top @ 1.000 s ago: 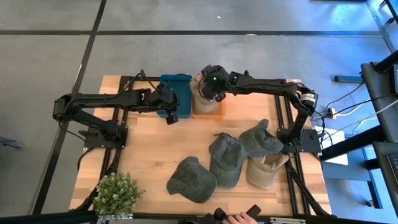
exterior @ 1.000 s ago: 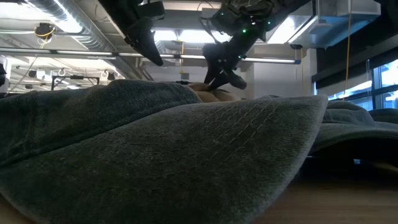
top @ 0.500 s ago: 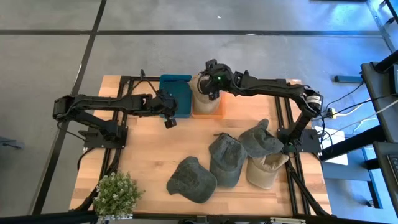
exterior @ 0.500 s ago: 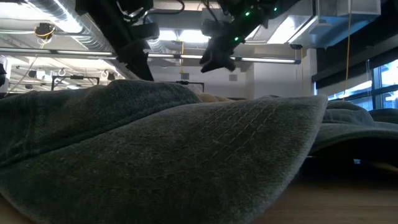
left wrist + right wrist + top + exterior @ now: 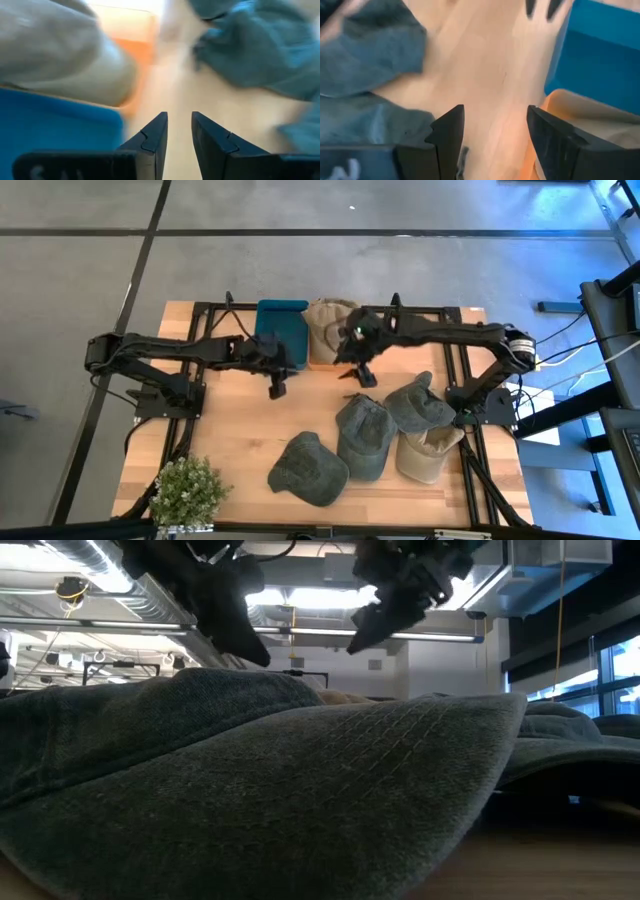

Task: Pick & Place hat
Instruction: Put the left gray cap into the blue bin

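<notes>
four caps lie on the near half of the wooden table: a dark grey cap toward the left, a second grey cap beside it, a third grey cap to the right with its edge over the second, and a tan cap partly under the third. a fifth, a beige cap, sits in the orange bin at the far edge, which stands touching the blue bin on its left. a small potted plant stands at the near left corner.

the left gripper hangs over bare wood just in front of the blue bin; in its wrist view the fingers stand close together with only a narrow gap and nothing between them. the right gripper hangs just in front of the orange bin, between it and the grey caps; its wrist view shows the fingers spread wide and empty, with the table below. both grippers are near each other, apart, and touch no cap.

the low view is mostly filled by a grey cap close to the camera, with both arms dark above it.
</notes>
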`<state>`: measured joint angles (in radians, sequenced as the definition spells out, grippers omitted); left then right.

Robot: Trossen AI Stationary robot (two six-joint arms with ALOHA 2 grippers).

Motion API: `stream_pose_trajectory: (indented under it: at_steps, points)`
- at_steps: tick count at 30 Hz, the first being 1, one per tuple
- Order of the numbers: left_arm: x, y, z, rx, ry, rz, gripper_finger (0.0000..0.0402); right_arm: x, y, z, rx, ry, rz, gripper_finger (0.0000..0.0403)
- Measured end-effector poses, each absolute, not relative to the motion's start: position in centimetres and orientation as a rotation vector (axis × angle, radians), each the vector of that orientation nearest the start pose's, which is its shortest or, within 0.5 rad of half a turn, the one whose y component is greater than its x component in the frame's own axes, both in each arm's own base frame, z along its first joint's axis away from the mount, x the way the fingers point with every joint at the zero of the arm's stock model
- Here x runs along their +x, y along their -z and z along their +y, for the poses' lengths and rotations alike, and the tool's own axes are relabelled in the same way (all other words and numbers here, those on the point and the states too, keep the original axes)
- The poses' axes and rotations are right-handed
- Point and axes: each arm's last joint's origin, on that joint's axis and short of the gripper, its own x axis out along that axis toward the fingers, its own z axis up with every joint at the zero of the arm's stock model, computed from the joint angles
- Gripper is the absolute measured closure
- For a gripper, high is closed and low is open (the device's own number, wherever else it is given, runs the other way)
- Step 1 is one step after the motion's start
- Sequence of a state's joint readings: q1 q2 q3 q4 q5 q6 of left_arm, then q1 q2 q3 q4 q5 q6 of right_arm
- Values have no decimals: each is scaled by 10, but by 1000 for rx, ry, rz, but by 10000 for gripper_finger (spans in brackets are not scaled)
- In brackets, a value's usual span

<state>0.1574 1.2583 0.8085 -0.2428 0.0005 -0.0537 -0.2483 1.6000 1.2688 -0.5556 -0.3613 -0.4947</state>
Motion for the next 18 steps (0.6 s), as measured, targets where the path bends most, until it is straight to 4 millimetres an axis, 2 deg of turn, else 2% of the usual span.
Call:
stream_pose_trajectory:
  at_steps: [3,8,14,18]
  points:
    - [258,-241,28,-203,-73,685,316,325,-258,-62,-266,-215,772,187]
    - [260,-242,-1,-279,38,692,317,315,-246,-59,-333,-54,668,187]
    - [260,-244,-33,-290,68,672,319,310,-232,-57,-307,-11,577,187]
    - [260,-246,-49,-251,72,635,314,308,-227,-48,-279,-51,593,187]
